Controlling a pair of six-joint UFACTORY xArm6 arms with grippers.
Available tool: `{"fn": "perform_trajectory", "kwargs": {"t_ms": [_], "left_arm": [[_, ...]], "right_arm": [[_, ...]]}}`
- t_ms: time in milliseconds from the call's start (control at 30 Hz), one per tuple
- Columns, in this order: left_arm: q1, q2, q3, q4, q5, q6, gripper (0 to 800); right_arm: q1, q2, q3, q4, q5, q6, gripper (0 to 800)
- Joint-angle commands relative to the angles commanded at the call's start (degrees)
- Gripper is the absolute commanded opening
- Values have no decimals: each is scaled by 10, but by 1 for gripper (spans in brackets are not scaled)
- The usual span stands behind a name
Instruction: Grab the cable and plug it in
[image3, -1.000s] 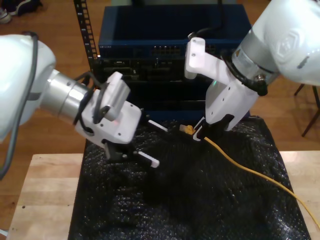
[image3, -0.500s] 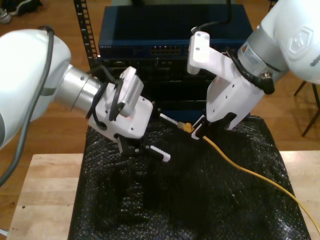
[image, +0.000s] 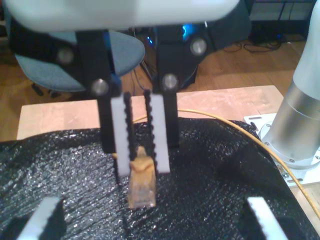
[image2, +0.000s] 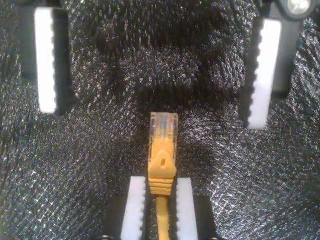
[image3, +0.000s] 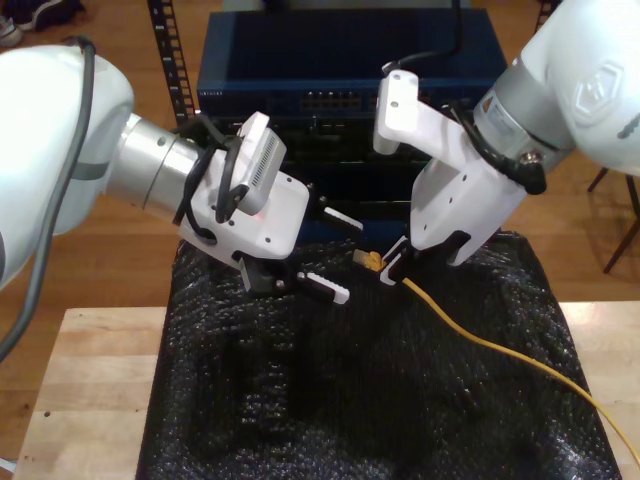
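The cable (image2: 162, 160), clear plug (image2: 163, 124) forward, is pinched just behind its boot by my second gripper (image3: 395, 265) above the black mat (image3: 350, 400), trailing toward four o'clock in the exterior view, while my first gripper (image3: 335, 255) hangs spread wide at the plug's nine o'clock.

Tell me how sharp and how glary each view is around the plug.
Second wrist view: the cable tip is sharp, the black mat glints. First wrist view: the plug is blurred. Exterior view: soft, the mat dark and low in detail.
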Motion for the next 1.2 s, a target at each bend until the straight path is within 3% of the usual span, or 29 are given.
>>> {"fn": "perform_trajectory", "kwargs": {"t_ms": [133,400,1200], "left_arm": [[0,0,2,-2,4,0,785],[1,-2,4,-2,7,-1,564],[2,1,7,-10,12,-57,423]], "right_arm": [[1,0,0,4,-1,0,4],[2,0,-1,4,-1,0,4],[3,-5,0,4,-2,0,4]]}}
